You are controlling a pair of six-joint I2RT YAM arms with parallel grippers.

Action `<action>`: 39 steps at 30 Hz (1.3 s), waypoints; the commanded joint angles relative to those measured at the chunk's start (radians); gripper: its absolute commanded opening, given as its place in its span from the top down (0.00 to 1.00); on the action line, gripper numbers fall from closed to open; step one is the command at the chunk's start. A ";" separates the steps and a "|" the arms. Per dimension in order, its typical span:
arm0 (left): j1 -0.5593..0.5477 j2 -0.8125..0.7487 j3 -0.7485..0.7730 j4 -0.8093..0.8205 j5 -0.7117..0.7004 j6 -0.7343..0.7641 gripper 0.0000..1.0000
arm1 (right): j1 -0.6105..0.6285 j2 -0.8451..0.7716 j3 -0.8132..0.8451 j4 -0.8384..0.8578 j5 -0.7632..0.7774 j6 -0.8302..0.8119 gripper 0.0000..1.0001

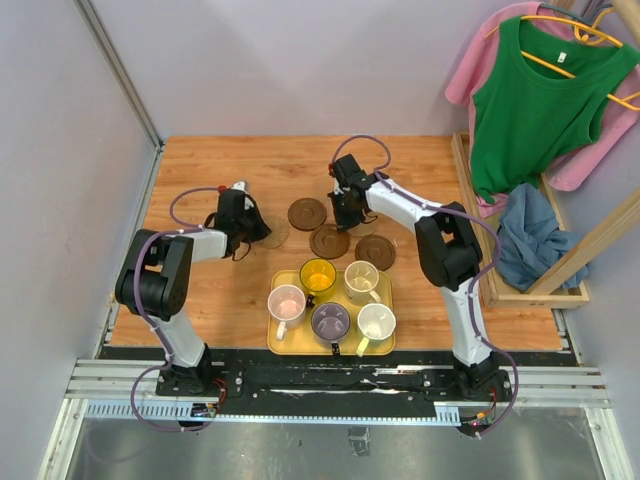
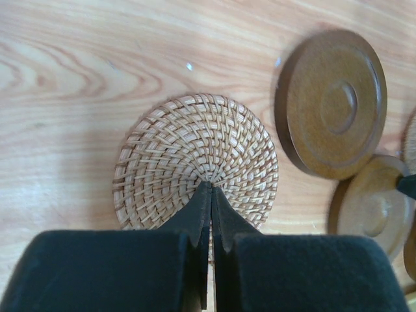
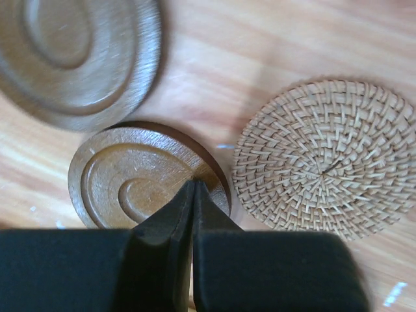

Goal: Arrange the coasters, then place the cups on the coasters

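My left gripper (image 1: 258,230) is shut, its tips (image 2: 211,186) resting on the centre of a woven tan coaster (image 2: 195,159) that lies flat on the wood. My right gripper (image 1: 341,226) is also shut, tips (image 3: 194,184) pressed on a dark brown coaster (image 3: 130,182). Beside that one lie another brown coaster (image 3: 78,58) and a second woven coaster (image 3: 325,156). From above, three brown coasters (image 1: 307,212) (image 1: 329,243) (image 1: 375,251) form a loose line. The cups stand on a yellow tray (image 1: 273,343): yellow (image 1: 318,275), cream (image 1: 361,280), pink (image 1: 287,303), grey-purple (image 1: 330,321), pale green-white (image 1: 376,322).
A wooden rack (image 1: 520,290) stands along the table's right edge, holding a blue cloth (image 1: 530,235) with green (image 1: 545,100) and pink shirts hanging above. Grey walls close the left and back sides. A metal rail (image 1: 340,385) runs along the near edge.
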 commanded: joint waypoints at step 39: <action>0.135 -0.024 0.112 0.024 0.157 0.053 0.96 | -0.103 -0.151 -0.100 0.077 0.116 -0.049 0.91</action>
